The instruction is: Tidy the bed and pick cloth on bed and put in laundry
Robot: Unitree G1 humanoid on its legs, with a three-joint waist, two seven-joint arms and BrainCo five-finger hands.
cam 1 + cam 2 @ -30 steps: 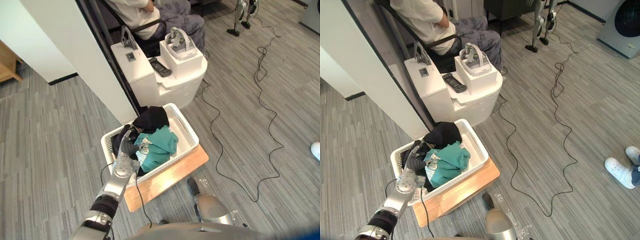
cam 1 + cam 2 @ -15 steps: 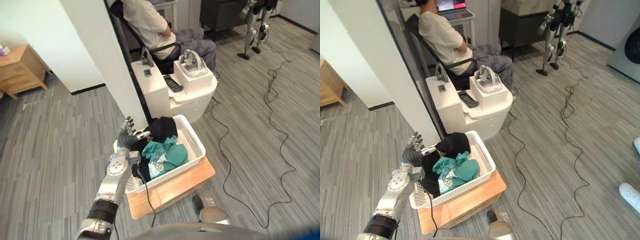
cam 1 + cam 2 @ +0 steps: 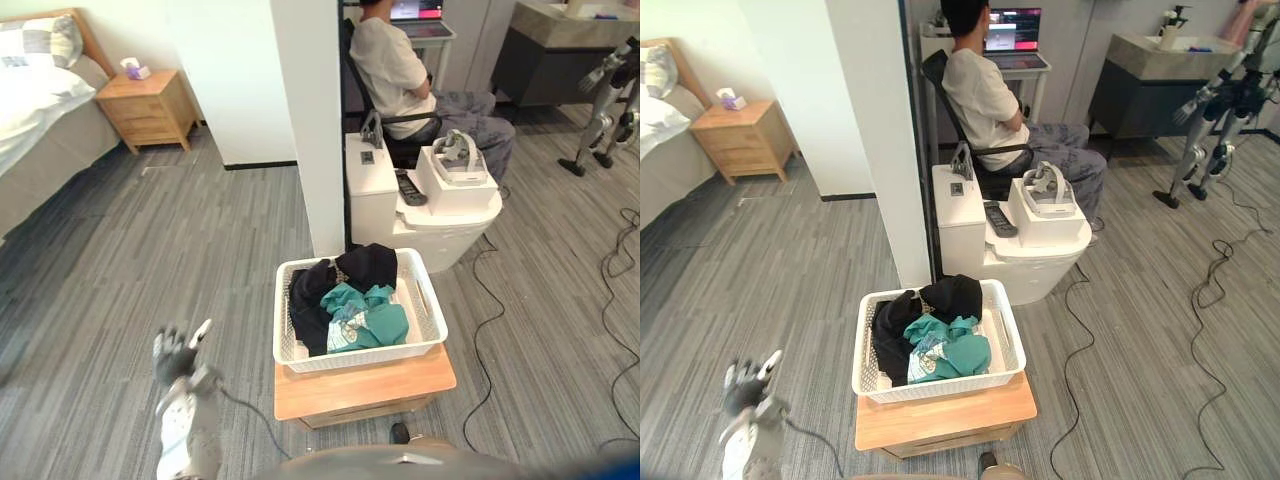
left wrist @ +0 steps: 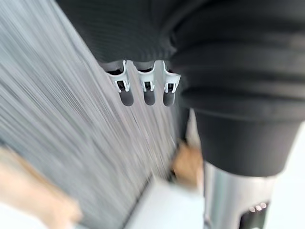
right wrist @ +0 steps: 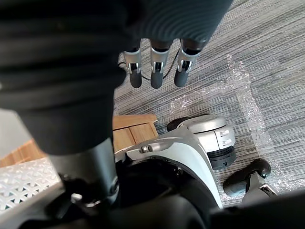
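So the clothes are sitting in the laundry basket (image 3: 360, 358), a white mesh-walled tub parked on a low wooden stand (image 3: 360, 387) in the middle of the grey floor. There's a teal piece (image 3: 365, 318) crumpled on top toward the front, with a pale patch on it, and a black garment (image 3: 312, 298) heaped along the left side and the back, part of it humped up over the far rim.

All of it looks soft, light and floppy, nothing stiff. It'll sag and trail the second it's lifted, so a flat edge is a bad place to take hold. I'd go for a bunched fold near the middle of a piece and close the thumb over it. Loose sleeves could snag on the mesh walls too.

The left hand (image 3: 175, 358) is low on the robot's left, well apart from the basket, fingers spread wide and holding nothing. The right hand (image 5: 156, 71) hangs over bare floor with its fingers straight and side by side, also empty.

The bed (image 3: 40, 110) is way off in the far left corner beside a wooden nightstand (image 3: 150, 105). It's white bedding with a pillow, but I honestly can't tell from here if any more cloth is lying on it. My guess is this load is done and the bed itself is what's left.
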